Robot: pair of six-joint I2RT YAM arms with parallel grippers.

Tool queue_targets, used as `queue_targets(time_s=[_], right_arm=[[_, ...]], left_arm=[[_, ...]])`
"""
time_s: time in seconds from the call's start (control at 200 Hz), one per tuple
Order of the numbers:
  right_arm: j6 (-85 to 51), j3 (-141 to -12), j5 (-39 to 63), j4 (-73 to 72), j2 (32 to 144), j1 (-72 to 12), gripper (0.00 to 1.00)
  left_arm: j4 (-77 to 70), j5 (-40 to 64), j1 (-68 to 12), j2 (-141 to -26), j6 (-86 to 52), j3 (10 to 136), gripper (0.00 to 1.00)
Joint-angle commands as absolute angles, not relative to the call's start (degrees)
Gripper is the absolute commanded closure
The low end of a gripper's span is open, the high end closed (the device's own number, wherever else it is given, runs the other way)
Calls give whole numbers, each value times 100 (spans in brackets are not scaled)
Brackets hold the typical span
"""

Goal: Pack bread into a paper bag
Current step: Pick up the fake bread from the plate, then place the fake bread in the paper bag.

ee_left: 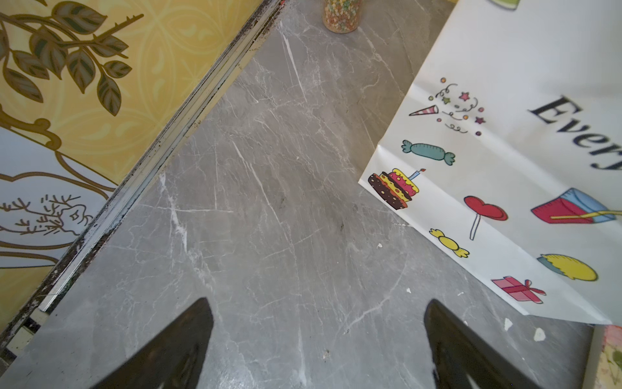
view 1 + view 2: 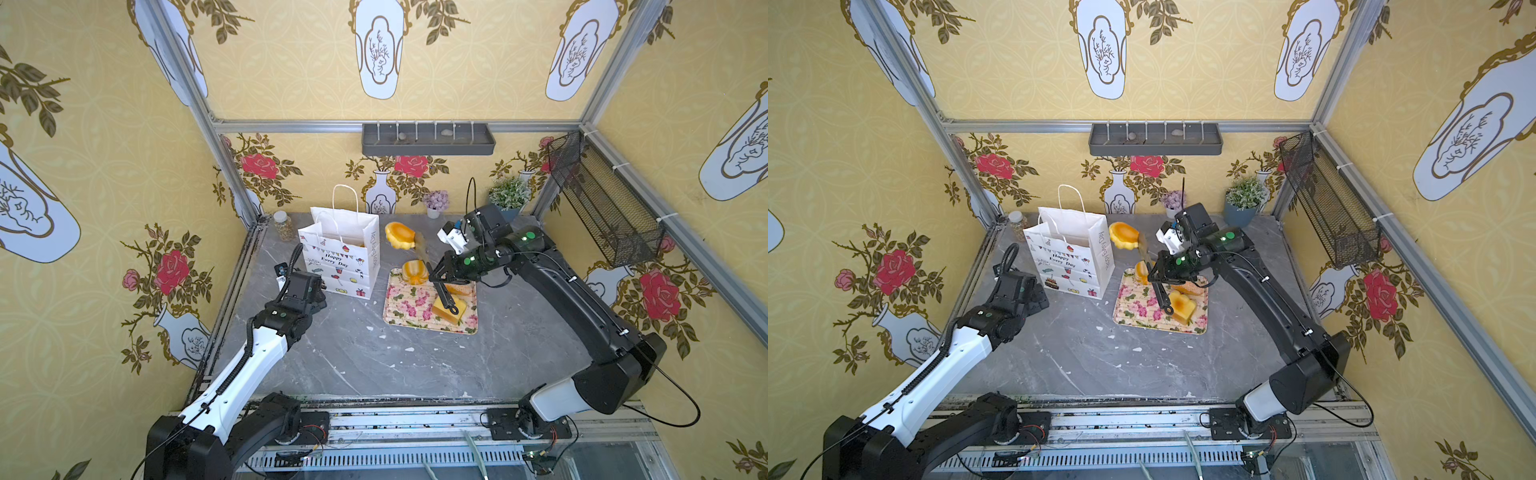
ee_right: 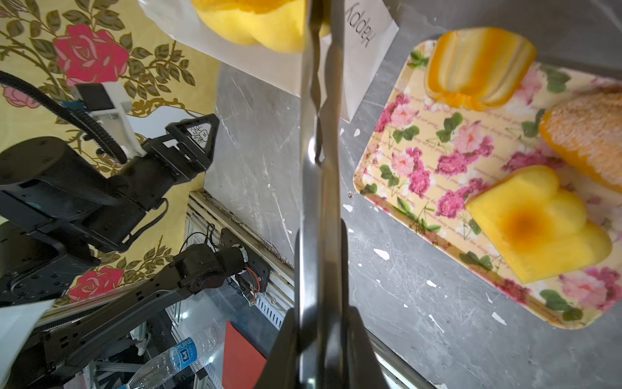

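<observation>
R gripper point(image 3: 319, 256) clamped on metal tongs point(image 3: 321, 151). The tong tips pinch the pumpkin bun point(image 2: 400, 235), lifted just beside the paper bag point(image 2: 340, 257) mouth, on the tray side. Tongs' long axis runs gripper→bag, so the bun prob. needs carrying further over the opening. L gripper point(image 1: 318, 336) open, empty, near bag front. Toast point(image 2: 449, 309) and twisted roll point(image 2: 414, 272) lie on floral tray point(image 2: 405, 309).

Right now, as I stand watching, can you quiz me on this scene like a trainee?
1. True or false: the left tool is open and empty.
2. How many bread pieces show on the floral tray?
3. The right tool grips: A tongs, B a spoon, C nothing?
Key: 1 true; 2 three; 3 A.
</observation>
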State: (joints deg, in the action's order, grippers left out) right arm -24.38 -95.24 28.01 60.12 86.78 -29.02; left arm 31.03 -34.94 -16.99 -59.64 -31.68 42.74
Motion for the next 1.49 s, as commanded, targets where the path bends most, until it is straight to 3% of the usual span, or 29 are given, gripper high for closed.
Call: queue_targets(time_s=[0.0,0.9,1.45,1.49], right_arm=[[-2268,-9868,2813,5860,8872,-3007,100],[-1993,-12687,2842,6298,10918,-3873,100],[-2047,-13016,2697,6609,11341,-3936,100],[-2049,-13024,2721,6595,11360,-3938,97]], left_arm=[[3006,-3526,-1696,-5952,-3243,4267,1],[3130,-3666,-1696,-5789,-3209,4289,1],[3060,-3671,-1692,-5854,-3234,4218,1],[3050,-3670,-1696,-5834,-3234,4201,1]])
